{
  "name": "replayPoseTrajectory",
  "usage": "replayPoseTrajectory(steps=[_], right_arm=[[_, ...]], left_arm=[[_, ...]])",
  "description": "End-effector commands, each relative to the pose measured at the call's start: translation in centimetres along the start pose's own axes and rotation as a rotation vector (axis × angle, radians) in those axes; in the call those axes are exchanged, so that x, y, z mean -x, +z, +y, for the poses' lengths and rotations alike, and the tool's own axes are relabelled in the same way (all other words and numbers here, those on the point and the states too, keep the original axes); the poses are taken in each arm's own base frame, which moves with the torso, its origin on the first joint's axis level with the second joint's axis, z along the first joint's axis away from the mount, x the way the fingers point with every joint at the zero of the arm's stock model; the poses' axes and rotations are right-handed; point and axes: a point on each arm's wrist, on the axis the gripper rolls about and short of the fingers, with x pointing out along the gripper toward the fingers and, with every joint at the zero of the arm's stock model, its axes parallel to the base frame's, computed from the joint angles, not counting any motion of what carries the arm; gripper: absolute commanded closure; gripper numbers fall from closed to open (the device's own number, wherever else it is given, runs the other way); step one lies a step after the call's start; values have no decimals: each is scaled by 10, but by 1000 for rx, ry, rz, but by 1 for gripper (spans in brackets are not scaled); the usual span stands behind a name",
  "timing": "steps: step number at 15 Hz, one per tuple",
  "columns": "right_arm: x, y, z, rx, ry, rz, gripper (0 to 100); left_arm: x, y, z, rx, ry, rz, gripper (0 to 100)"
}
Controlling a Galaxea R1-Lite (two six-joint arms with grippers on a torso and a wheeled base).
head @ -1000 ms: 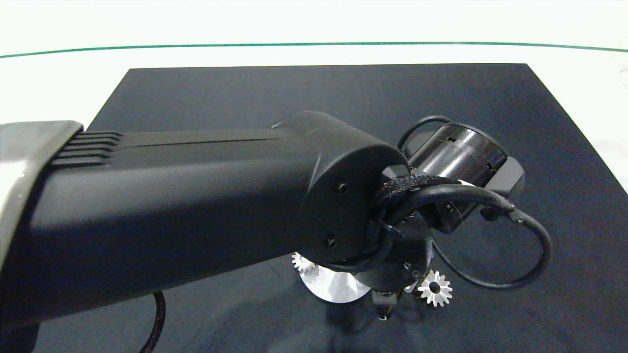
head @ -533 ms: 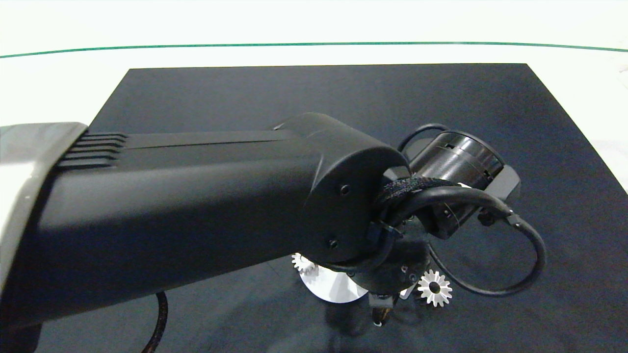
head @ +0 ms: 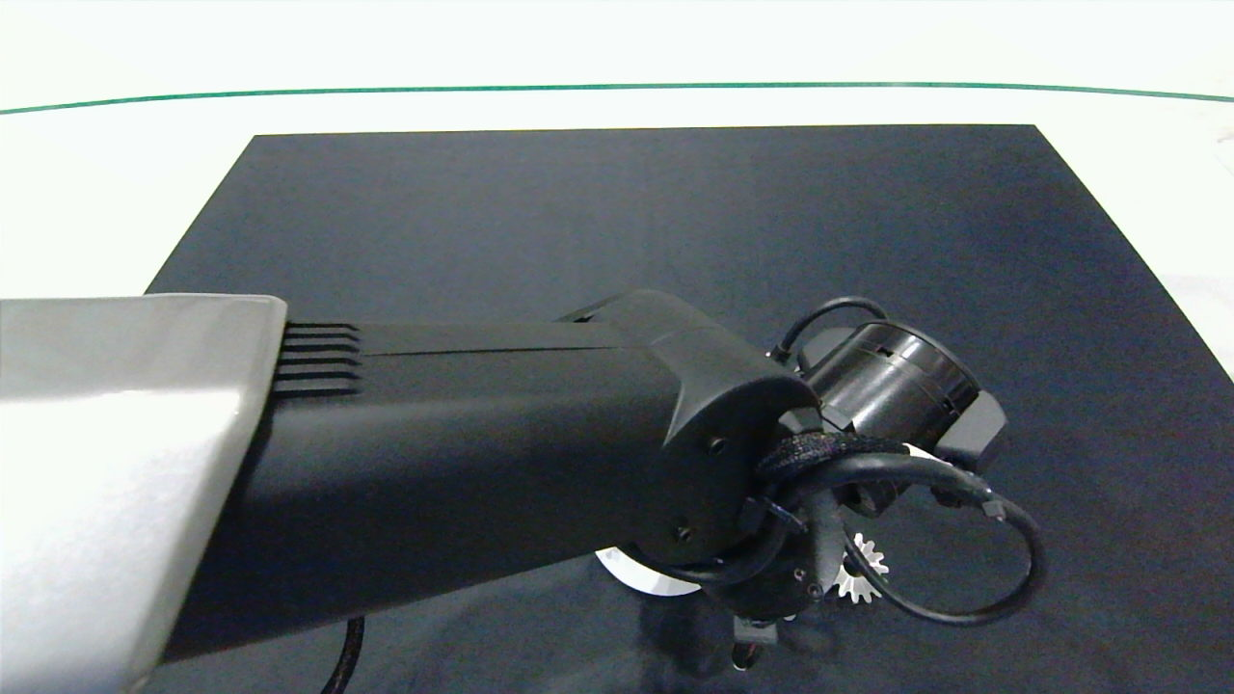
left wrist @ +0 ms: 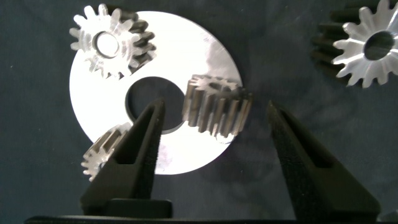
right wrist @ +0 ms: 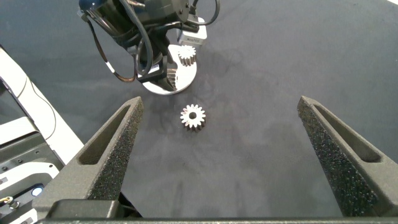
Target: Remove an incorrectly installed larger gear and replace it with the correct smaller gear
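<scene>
Over dark mat (head: 578, 212), straddles the edge-tilted smaller gear (left wrist: 214, 112) with left claw (left wrist: 216, 104) spread (right claw (right wrist: 221, 102) likewise agape, idle, well apart), might roll it off the disc (left wrist: 186, 56) if squeezed askew.

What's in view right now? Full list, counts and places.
table: 1, white with a green line, under everything
mat: 1, black, on the table
disc: 1, silver with a centre hole, flat on the mat
smaller gear: 1, silver, tipped on its edge on the disc beside the hole
other small gears: 2, silver, at the disc's rim; one partly behind a finger
larger gear: 1, silver with long teeth, flat on the mat beside the disc, apart from it
left tool: 1, grey fingers, open, either side of the smaller gear with gaps
right tool: 1, grey fingers, open, above bare mat away from the disc
</scene>
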Motion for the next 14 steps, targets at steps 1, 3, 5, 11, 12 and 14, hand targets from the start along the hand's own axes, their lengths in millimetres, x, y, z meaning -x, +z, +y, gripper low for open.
replayPoseTrajectory(steps=[1, 3, 5, 11, 12, 14], right_arm=[[0, 0, 0, 2, -1, 3, 0], [0, 0, 0, 2, -1, 3, 0], [0, 0, 0, 3, 1, 3, 0], [0, 0, 0, 2, -1, 3, 0], [0, 0, 0, 3, 1, 3, 0], [0, 0, 0, 2, -1, 3, 0]], left_arm=[[-3, -2, -3, -9, 4, 12, 41], [-7, -3, -4, -13, 6, 21, 46], [-9, -3, -6, -17, 8, 25, 50], [-14, -3, -10, -23, 7, 30, 62], [-16, -4, -12, -27, 7, 35, 64], [-17, -5, -13, -31, 8, 39, 68]])
